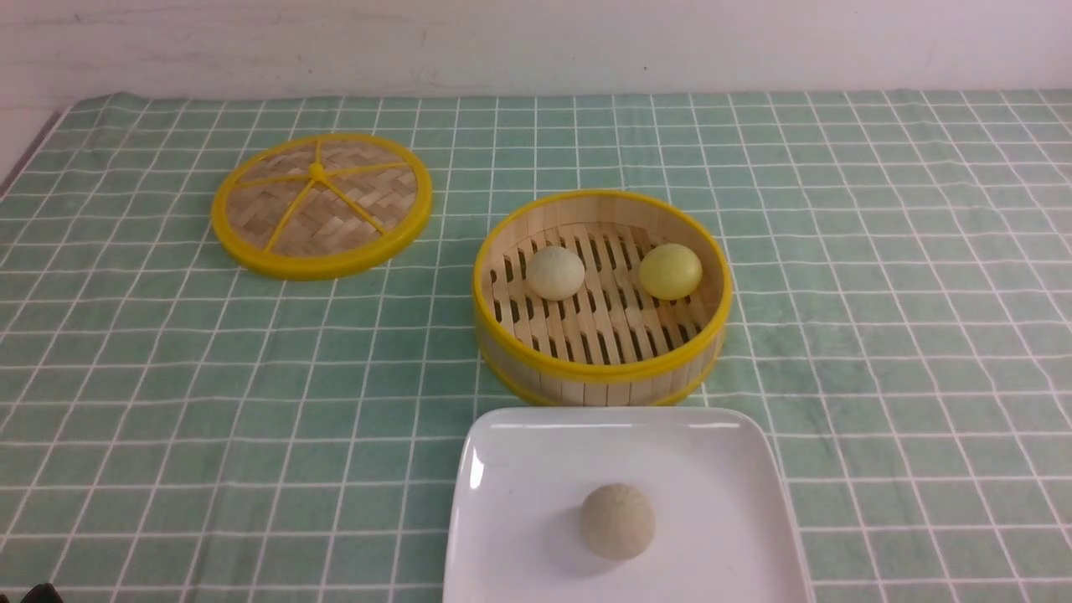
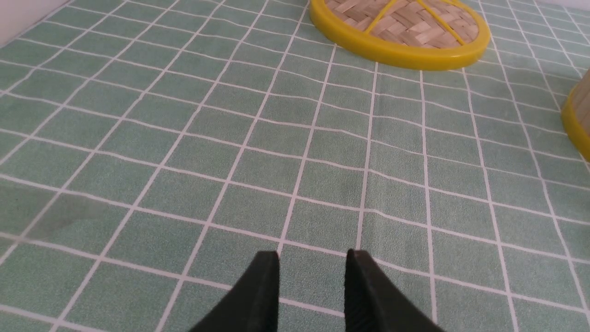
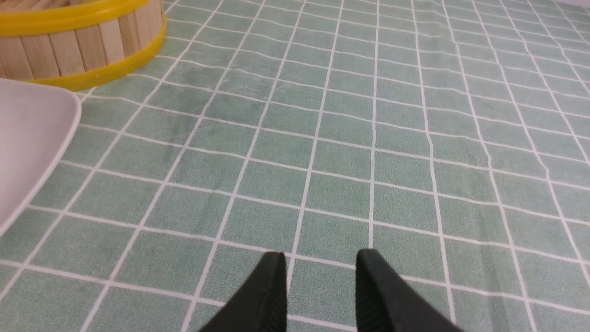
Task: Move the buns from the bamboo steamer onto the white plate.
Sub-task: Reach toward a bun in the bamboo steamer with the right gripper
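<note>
The bamboo steamer point(image 1: 603, 381) stands in the middle of the table in the front view. Inside it, apart from each other, sit the pale cream bun point(image 1: 554, 272) on the left and the bright yellow bun point(image 1: 670, 270) on the right. The white plate point(image 1: 519, 469) lies just in front of the steamer and carries a greyish-tan bun point(image 1: 617, 520). My left gripper point(image 2: 312, 258) is open over bare cloth, with the steamer's edge point(image 2: 578, 120) far off to one side. My right gripper point(image 3: 321, 260) is open too, holding nothing, away from the steamer point(image 3: 83, 41) and the plate's corner point(image 3: 27, 133).
The flat woven lid point(image 1: 322, 205) with its yellow rim lies at the back left, also showing in the left wrist view as the lid point(image 2: 401, 27). A green checked cloth point(image 1: 879, 251) covers the table. A white wall runs behind it.
</note>
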You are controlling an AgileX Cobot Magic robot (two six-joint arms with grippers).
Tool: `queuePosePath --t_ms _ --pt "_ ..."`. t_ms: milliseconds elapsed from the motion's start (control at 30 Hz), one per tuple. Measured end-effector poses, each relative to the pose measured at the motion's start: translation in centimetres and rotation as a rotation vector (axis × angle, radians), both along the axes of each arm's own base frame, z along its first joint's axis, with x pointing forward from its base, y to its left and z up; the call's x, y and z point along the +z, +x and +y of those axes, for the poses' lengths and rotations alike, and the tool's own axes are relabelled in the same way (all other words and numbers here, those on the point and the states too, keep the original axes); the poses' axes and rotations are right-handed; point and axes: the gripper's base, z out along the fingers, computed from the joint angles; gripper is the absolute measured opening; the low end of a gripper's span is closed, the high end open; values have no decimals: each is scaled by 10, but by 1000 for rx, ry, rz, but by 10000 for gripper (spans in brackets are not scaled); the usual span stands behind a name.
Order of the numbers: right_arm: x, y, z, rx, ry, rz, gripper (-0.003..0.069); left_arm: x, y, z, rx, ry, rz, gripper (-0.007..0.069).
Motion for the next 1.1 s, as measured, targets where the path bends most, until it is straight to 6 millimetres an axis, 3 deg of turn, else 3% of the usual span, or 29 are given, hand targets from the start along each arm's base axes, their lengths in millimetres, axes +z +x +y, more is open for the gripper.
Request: queuePosePath --t_ms 600,700,900,1000,1100 --pt "0 0 0 0 -4 -1 240 0 0 0 0 0 0 239" --pt "1 1 1 -7 59 -17 240 0 0 -1 5 -59 -6 239" --pt "6 1 14 -78 824 45 240 9 2 -14 75 -888 -88 239" --pt "9 0 18 -101 1088 86 240 15 3 -15 100 -1184 -132 239" --pt "10 0 20 -106 1199 106 240 20 4 -14 108 -1300 -178 239"
